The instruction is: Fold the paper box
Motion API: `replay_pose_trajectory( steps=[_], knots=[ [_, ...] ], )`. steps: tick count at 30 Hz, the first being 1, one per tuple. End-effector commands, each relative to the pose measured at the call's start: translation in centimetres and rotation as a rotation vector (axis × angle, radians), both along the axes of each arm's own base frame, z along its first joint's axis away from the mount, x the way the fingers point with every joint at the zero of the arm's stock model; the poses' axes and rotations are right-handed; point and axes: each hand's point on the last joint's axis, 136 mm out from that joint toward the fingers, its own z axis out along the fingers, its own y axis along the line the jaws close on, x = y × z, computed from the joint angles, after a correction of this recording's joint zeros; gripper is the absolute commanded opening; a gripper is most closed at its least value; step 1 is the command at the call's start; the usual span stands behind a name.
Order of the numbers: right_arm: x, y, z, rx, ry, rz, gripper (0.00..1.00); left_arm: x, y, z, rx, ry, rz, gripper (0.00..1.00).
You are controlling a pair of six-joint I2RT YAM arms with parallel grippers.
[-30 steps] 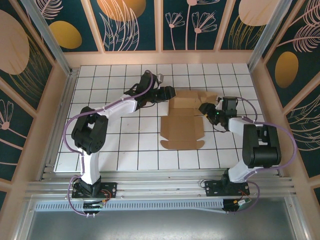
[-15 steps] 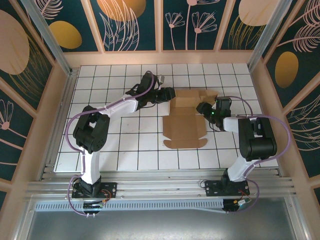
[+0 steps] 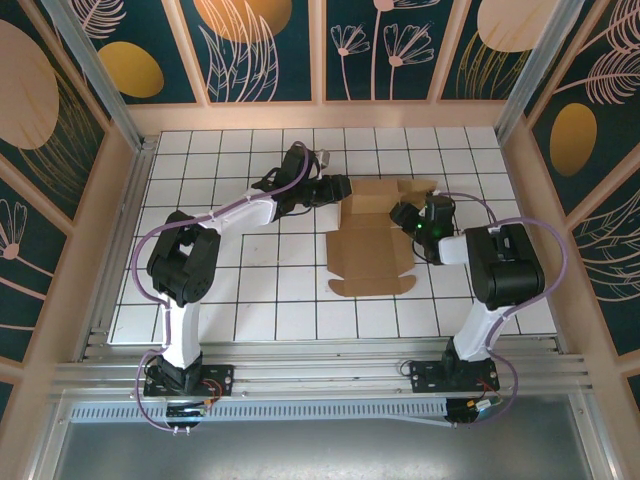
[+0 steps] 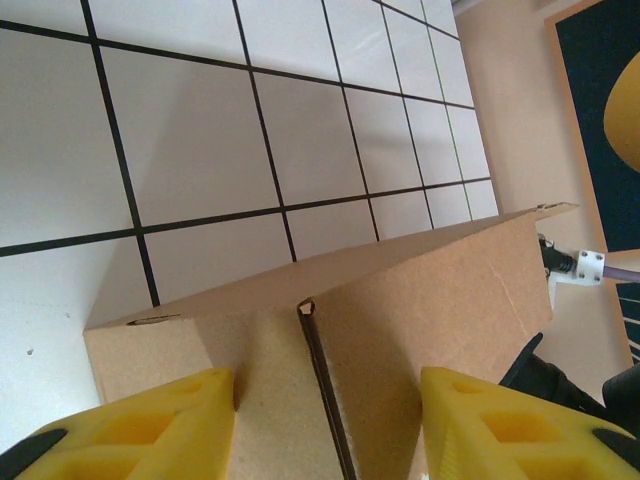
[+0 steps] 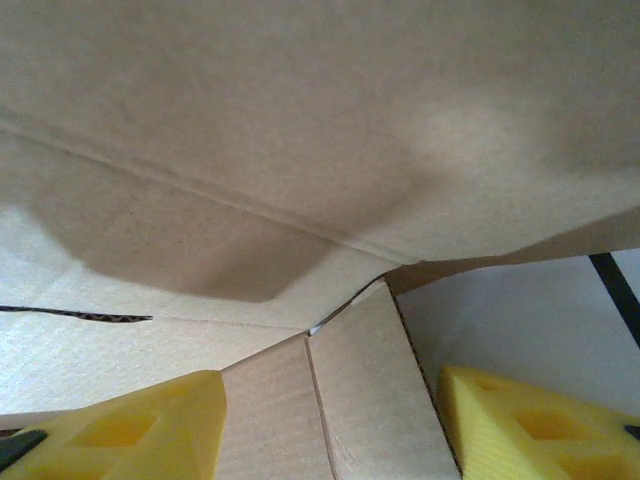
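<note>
The paper box [image 3: 368, 250], a partly folded sheet of brown cardboard, is seen lying near the middle of the white tiled table [image 3: 230, 300], with its far flaps raised. The left gripper [image 3: 345, 189] is placed at the box's far left corner, its yellow fingers [image 4: 150, 430] held apart before an upright wall. The right gripper [image 3: 402, 214] is set against the far right flap, jaws likewise spread, with cardboard close ahead and nothing clamped.
</note>
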Motion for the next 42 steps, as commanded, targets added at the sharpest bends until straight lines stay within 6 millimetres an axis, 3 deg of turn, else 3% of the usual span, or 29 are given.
replay_pose_trajectory(
  steps=[1, 8, 16, 23, 31, 42],
  knots=[
    [0.1, 0.4, 0.9, 0.004, -0.057, -0.006, 0.57, -0.6, 0.4, -2.3, 0.050, 0.044, -0.012, 0.49],
    [-0.4, 1.5, 3.5, -0.005, -0.156, 0.061, 0.56, -0.6, 0.1, -2.5, 0.048, 0.051, -0.022, 0.48],
    [-0.4, 2.5, 5.1, -0.059, -0.273, 0.090, 0.51, -0.6, 0.0, -2.7, 0.056, 0.059, -0.034, 0.48],
    [-0.2, 3.7, 4.6, -0.079, -0.276, 0.143, 0.48, -0.6, -0.1, -2.5, 0.051, 0.059, -0.033, 0.47],
    [-0.7, 6.5, 3.3, -0.008, -0.248, 0.206, 0.48, -0.6, -0.2, -2.3, 0.046, 0.057, -0.030, 0.47],
    [-0.8, 6.7, 4.4, 0.021, -0.271, 0.206, 0.48, -0.6, -0.1, -2.3, 0.043, 0.060, -0.026, 0.46]
  ],
)
